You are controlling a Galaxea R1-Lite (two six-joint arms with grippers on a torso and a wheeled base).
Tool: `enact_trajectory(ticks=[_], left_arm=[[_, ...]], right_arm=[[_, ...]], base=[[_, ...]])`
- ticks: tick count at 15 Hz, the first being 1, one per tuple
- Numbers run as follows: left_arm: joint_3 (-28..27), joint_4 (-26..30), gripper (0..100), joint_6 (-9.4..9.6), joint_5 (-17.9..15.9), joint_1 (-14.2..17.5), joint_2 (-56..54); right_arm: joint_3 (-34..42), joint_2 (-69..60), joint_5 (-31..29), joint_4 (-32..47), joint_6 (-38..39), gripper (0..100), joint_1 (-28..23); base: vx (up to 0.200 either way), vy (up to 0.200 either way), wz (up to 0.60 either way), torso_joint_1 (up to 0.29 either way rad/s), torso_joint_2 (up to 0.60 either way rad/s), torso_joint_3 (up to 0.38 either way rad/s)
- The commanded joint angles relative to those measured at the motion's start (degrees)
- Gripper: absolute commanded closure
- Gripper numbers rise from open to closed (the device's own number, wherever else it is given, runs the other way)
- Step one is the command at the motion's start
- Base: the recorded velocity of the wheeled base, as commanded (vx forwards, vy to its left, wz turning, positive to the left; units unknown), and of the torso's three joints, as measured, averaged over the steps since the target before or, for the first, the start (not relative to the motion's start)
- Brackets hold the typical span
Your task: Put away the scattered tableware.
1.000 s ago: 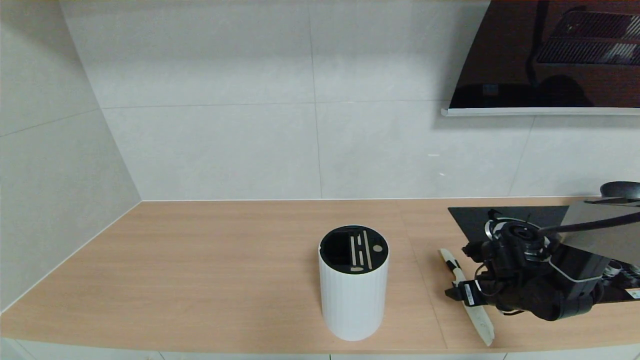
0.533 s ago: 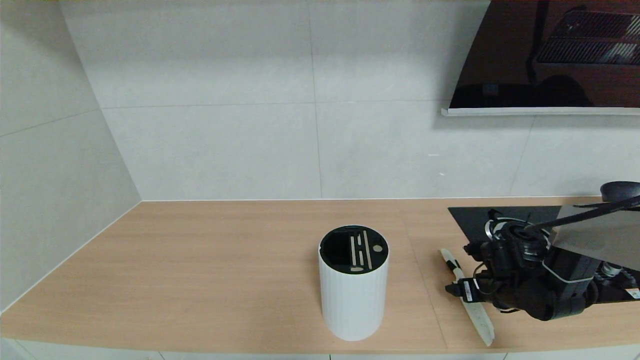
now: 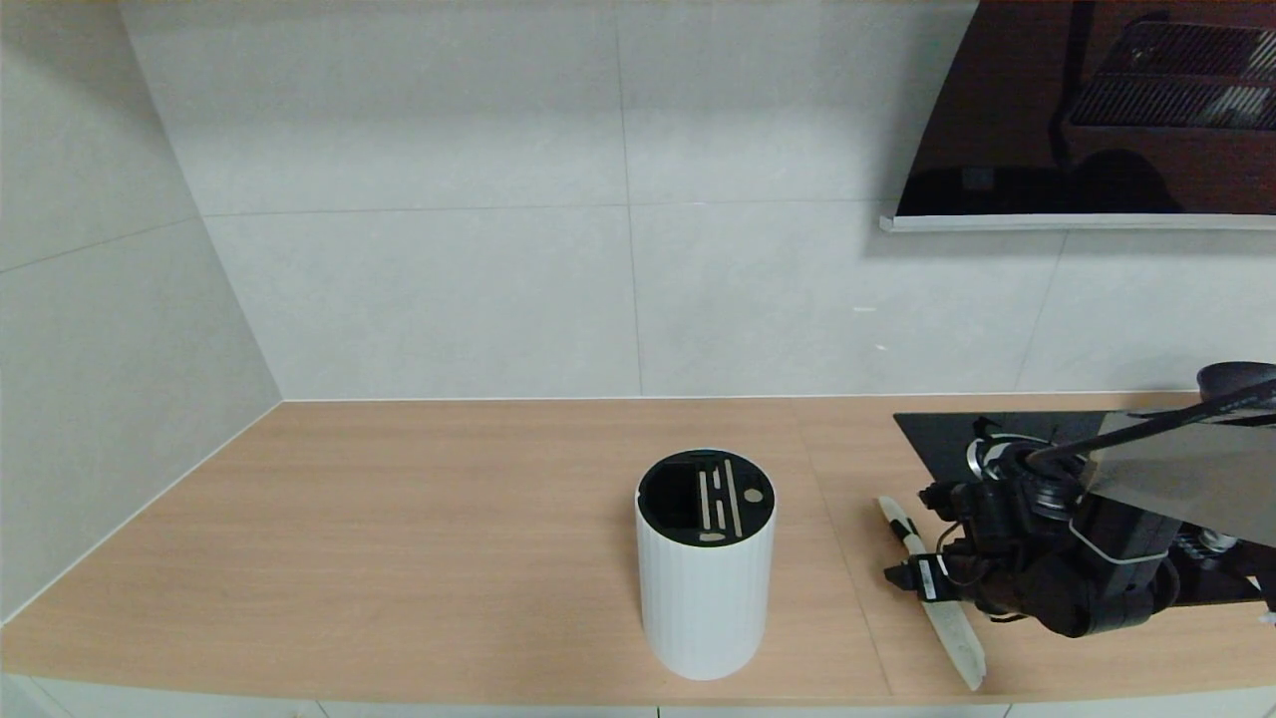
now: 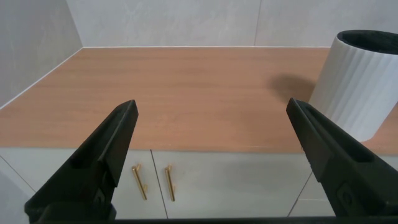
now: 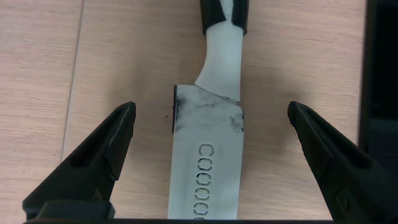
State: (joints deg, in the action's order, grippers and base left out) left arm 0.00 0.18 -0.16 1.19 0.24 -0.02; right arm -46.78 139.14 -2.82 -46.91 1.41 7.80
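A white knife (image 3: 942, 598) with a black-banded handle lies flat on the wooden counter (image 3: 449, 519), right of the white ribbed holder (image 3: 705, 568) whose black top has slots. My right gripper (image 3: 922, 578) hovers just over the knife near where the handle meets the blade. In the right wrist view the knife (image 5: 208, 149) lies between the fingers (image 5: 93, 162) of the right gripper (image 5: 208, 168), which is open. My left gripper (image 4: 211, 162) is open below the counter's front edge, with the holder (image 4: 357, 81) off to one side.
A black cooktop (image 3: 1007, 439) with a burner sits at the back right of the counter, and a range hood (image 3: 1087, 110) hangs above it. Cabinet doors with gold handles (image 4: 152, 183) are under the counter. The counter's left half is bare wood.
My right arm has shifted slightly down over the knife. The knife and holder have not moved.
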Motion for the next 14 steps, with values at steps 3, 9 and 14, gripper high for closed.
enact_trajectory(ticks=[3,9,14], left_arm=[[0.00,-0.01,0,-0.02,0.04,0.02,0.02],[0.00,-0.01,0,-0.02,0.04,0.02,0.02],[0.00,-0.01,0,-0.02,0.04,0.02,0.02]], right_arm=[[-0.07,0.25,0.00,-0.02,-0.01,100,0.02],[0.02,0.69,-2.98,-0.02,-0.36,100,0.37],[0.46,-0.72,-2.98,-0.29,-0.01,100,0.37]], base=[[0.000,0.000,0.00,0.000,0.00,0.000],[0.000,0.000,0.00,0.000,0.00,0.000],[0.000,0.000,0.00,0.000,0.00,0.000]])
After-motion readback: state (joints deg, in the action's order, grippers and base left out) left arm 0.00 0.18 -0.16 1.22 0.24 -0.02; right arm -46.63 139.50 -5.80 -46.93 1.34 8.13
